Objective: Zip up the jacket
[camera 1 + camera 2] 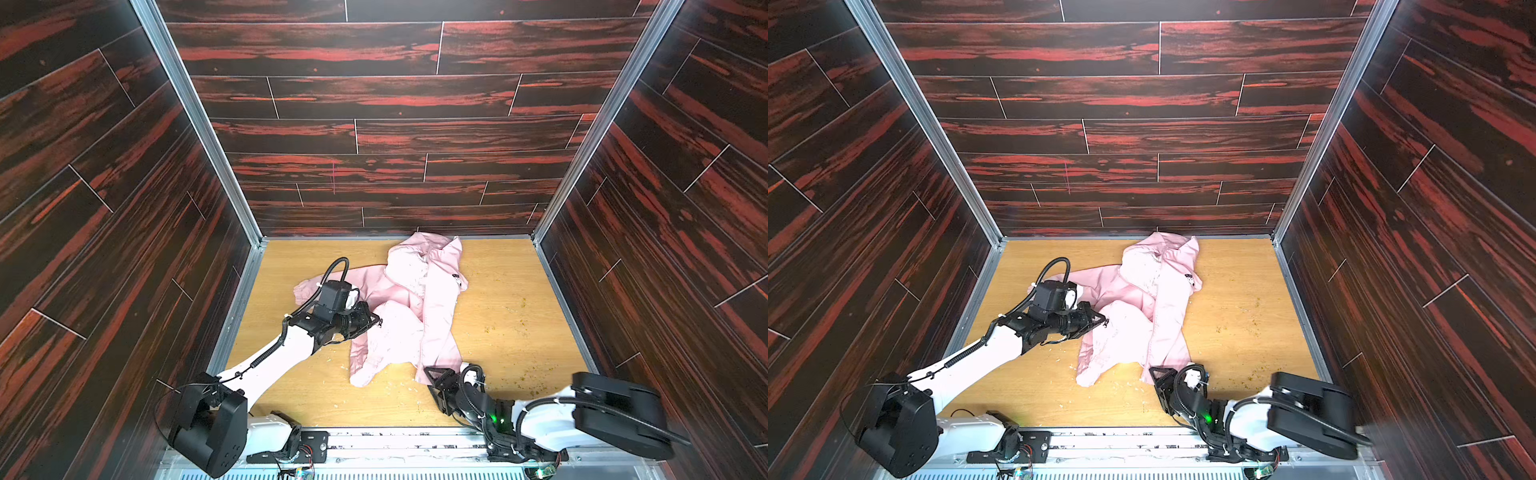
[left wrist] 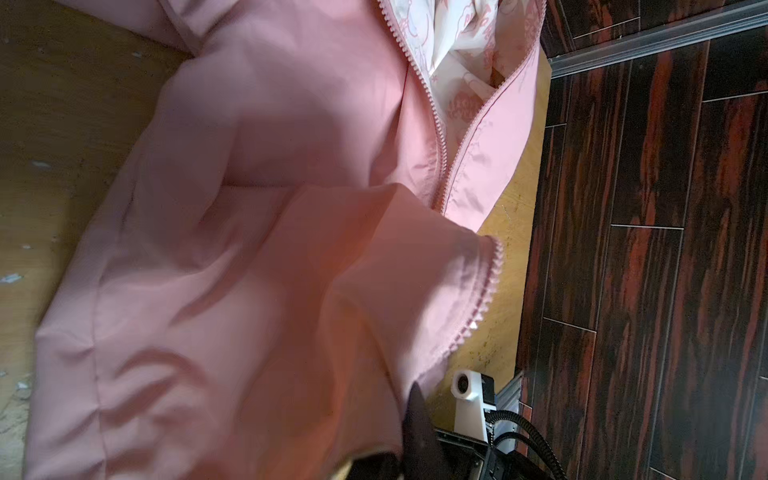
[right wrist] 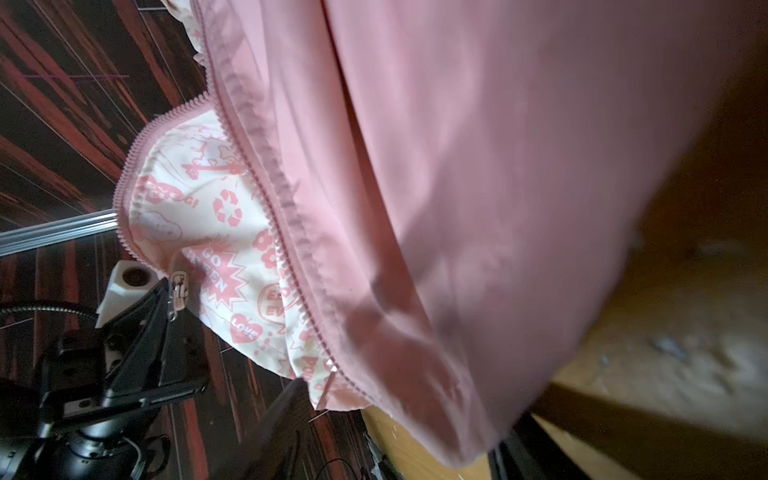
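Jaws of the left pincer [image 1: 375, 322] sit clamped on the zipper slider [image 3: 179, 289]; the right pincer [image 1: 434, 376] stands apart around the hem [image 3: 340, 395]. Beyond, the jacket [image 1: 436, 299] lies crumpled on the table [image 1: 519, 316]: soft, light, likely slippery; best held by hem and slider.

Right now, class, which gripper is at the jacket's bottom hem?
The right gripper, at the jacket's near hem corner; the left gripper pinches it higher up the front.

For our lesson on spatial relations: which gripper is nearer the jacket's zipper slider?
Left. The left gripper is shut on the zipper slider itself. The right gripper is apart from it, open around the bottom hem of the jacket.
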Controlling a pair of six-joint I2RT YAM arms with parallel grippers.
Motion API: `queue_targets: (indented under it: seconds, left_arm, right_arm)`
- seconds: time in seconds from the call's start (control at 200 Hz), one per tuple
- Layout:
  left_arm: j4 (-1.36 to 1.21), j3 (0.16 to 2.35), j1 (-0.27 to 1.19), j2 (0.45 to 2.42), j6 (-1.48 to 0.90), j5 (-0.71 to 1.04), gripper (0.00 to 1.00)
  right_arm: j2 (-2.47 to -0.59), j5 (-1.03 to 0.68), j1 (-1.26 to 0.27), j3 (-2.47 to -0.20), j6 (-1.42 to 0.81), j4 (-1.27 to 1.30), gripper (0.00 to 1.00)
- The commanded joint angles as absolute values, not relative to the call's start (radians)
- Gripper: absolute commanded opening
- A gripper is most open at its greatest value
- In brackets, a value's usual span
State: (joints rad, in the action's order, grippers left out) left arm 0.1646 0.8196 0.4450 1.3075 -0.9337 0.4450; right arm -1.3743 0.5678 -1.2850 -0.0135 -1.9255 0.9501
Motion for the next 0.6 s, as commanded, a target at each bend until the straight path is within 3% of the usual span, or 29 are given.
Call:
queue_targets:
  seconds: [0.0,0.296,0.596]
  left_arm:
    - [0.180,0.838,0.440,1.302,-0.921,0.449,0.00]
    - [0.177,0.825,0.440,1.296,-0.922,0.451,0.00]
    - [0.177,0.832,0.440,1.299,-0.922,0.454,0.00]
  right_arm:
    - [-1.486,0.562,-1.286,0.074,-1.928,1.112,0.64]
    - [-1.737,0.548,-1.282,0.092,-1.938,1.417,0.55]
    - [-1.738,0.565,-1.282,0.100,-1.936,1.436,0.47]
